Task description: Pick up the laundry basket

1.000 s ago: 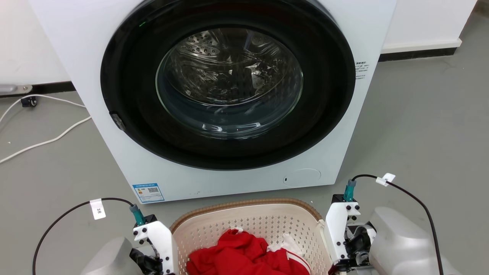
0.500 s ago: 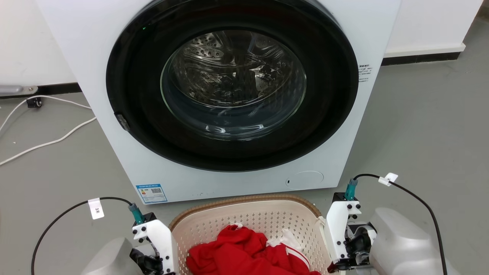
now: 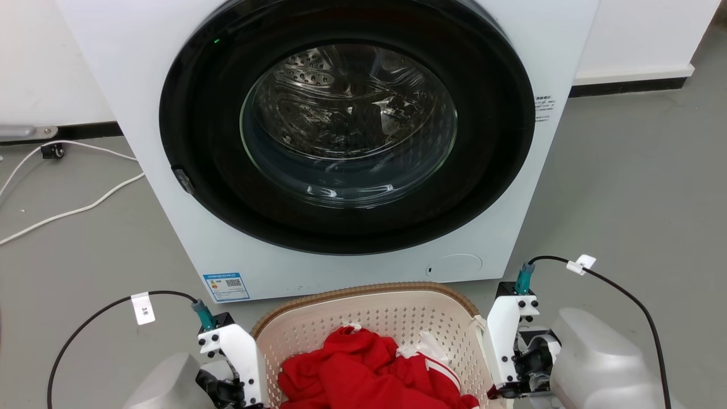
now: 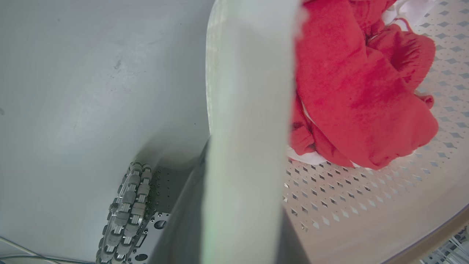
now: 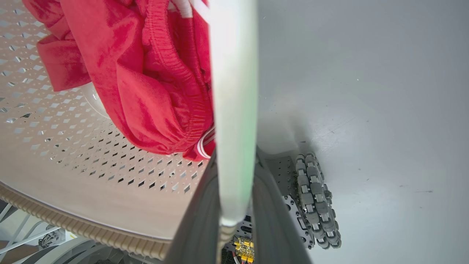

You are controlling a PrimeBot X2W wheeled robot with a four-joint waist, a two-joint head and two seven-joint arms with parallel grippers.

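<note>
Floor [image 3: 625,187]: grey; carries the machine and the basket's surroundings. Whether the basket's base rests on it cannot be told.
Washing machine [image 3: 187,238]: white, with a round glass door. Its lower front edge lies just beyond the basket's far rim. Risk: a lift that swings forward would knock the rim against it.
Laundry basket [image 3: 375,326]: near the machine's lower front edge, between both grippers, opening upward. The long axis is judged to run handle to handle, parallel to the machine's front. Risk: unequal rise of the arms would tip it along this axis.
Red garment [image 3: 363,372]: heaped inside the basket; a tilt would slide or spill it.
Left gripper [image 4: 243,205]: clenched, one finger on either side of the left handle [image 4: 249,91].
Right gripper [image 5: 234,205]: likewise clenched on the right handle [image 5: 232,73]. Risk: the smooth, narrow strip could slip through under load.
</note>
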